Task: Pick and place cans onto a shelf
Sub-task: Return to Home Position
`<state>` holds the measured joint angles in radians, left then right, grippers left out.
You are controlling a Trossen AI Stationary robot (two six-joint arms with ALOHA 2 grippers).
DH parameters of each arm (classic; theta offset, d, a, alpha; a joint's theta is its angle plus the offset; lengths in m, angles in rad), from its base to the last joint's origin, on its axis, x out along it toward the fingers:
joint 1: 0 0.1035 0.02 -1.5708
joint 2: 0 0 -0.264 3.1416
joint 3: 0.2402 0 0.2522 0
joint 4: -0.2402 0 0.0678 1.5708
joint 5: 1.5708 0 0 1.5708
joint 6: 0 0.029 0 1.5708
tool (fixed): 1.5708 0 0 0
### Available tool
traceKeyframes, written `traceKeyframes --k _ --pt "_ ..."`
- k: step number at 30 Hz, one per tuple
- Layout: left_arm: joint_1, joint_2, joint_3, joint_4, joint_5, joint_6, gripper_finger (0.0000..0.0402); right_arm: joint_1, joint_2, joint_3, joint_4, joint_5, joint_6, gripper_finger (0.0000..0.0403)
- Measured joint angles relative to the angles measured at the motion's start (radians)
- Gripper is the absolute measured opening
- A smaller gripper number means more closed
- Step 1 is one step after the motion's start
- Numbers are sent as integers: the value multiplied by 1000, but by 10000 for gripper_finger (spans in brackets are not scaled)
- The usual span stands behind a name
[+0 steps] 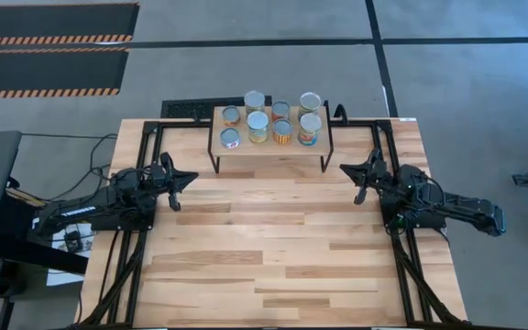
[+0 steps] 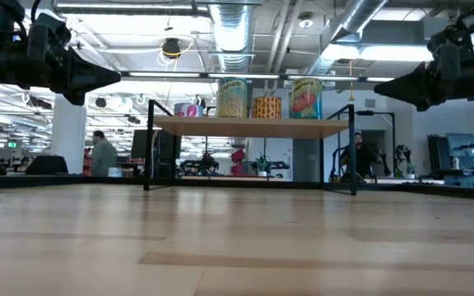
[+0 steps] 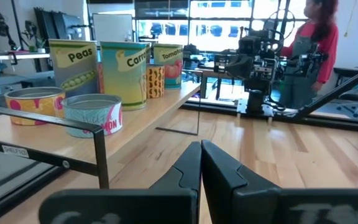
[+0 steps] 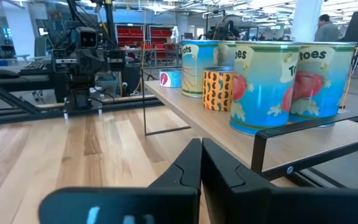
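Observation:
Several cans (image 1: 258, 126) stand upright on their bases on the shelf (image 1: 269, 149), a light wooden top on thin black legs at the table's far middle. The left wrist view shows tall pea (image 3: 73, 62) and carrot (image 3: 124, 71) cans behind two low tins (image 3: 93, 114). My left gripper (image 1: 191, 176) hovers shut at the table's left side, level, pointing toward the shelf's left leg, clear of it. My right gripper (image 1: 345, 168) hovers shut at the right side, mirrored, near the shelf's right leg. Both grippers hold nothing.
The shelf's black legs (image 2: 146, 146) stand on the tabletop (image 1: 264, 247), which stretches between the arms toward the near edge. Black frame rails (image 1: 117, 266) run along both table sides. People (image 3: 319, 37) stand in the room beyond the table.

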<state>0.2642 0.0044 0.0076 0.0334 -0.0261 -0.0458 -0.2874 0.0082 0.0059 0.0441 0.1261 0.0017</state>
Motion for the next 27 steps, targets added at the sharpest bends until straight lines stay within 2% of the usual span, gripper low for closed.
traceKeyframes --k 27 --pt "0 0 -1 0 2 0 0 0 0 -2 -4 2 -1 29"
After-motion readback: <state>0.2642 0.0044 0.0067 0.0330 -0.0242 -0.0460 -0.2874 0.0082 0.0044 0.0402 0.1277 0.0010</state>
